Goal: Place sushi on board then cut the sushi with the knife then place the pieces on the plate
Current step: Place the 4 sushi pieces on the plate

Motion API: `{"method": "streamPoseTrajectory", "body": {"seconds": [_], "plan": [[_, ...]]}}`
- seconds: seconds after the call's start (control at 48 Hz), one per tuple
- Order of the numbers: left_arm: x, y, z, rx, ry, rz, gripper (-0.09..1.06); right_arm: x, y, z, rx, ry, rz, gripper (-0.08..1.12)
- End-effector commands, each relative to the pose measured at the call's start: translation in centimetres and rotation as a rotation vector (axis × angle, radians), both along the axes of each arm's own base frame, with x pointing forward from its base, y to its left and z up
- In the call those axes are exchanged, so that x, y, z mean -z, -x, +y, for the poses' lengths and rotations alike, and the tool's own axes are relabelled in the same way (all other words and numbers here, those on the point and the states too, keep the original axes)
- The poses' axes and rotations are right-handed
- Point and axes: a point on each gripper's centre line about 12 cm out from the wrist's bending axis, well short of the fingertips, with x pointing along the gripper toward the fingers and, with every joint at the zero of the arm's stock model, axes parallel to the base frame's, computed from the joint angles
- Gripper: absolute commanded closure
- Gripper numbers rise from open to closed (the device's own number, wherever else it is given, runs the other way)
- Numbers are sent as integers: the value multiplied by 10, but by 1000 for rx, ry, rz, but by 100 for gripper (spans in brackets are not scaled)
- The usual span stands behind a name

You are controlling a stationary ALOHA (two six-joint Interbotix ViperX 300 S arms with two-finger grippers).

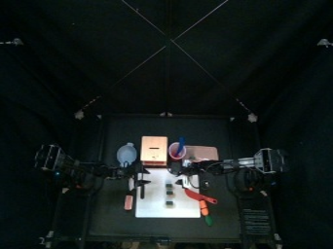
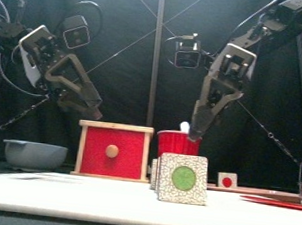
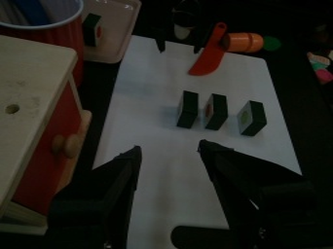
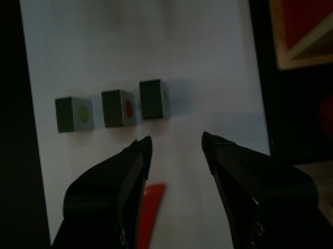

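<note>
Both hands hover wide and empty over the board [image 3: 143,78], with three sushi pieces [image 3: 216,111] lined up ahead of them.
The left hand [image 3: 168,149] is spread wide and grips nothing. There's a black-handled utensil on the white board below it and clear room up to the pieces just past its tips, while the box [image 3: 33,107] crowds close at its side. The right hand [image 4: 176,139] is just as wide, touching nothing, and the row sits just beyond its tips. The red knife [image 3: 208,53] lies on the board beyond the pieces from the left hand, untouched.

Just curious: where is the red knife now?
In the top view, the red knife lies on the white board's right side, just right of the sushi pieces.
</note>
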Motion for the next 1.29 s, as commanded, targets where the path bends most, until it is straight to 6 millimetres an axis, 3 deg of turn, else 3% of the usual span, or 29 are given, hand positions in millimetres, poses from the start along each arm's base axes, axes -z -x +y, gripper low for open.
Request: {"method": "streamPoseTrajectory", "body": {"seconds": [0.021,0.438,0.938,1.125,1.292], "plan": [[-7,-4,0,-3,0,-27,10,-12,-15,3,-7,8,-55,22],[-4,-2,0,-2,-1,-17,10,12,-46,15,-37,1,-11,22],[-4,-2,1,-2,-2,-17,10,41,-51,23,-68,2,70,26],[-4,-2,0,-3,0,-17,10,36,-50,21,-63,2,61,39],[-4,-2,1,-3,0,-15,10,22,-40,16,-54,-3,50,43]]}}
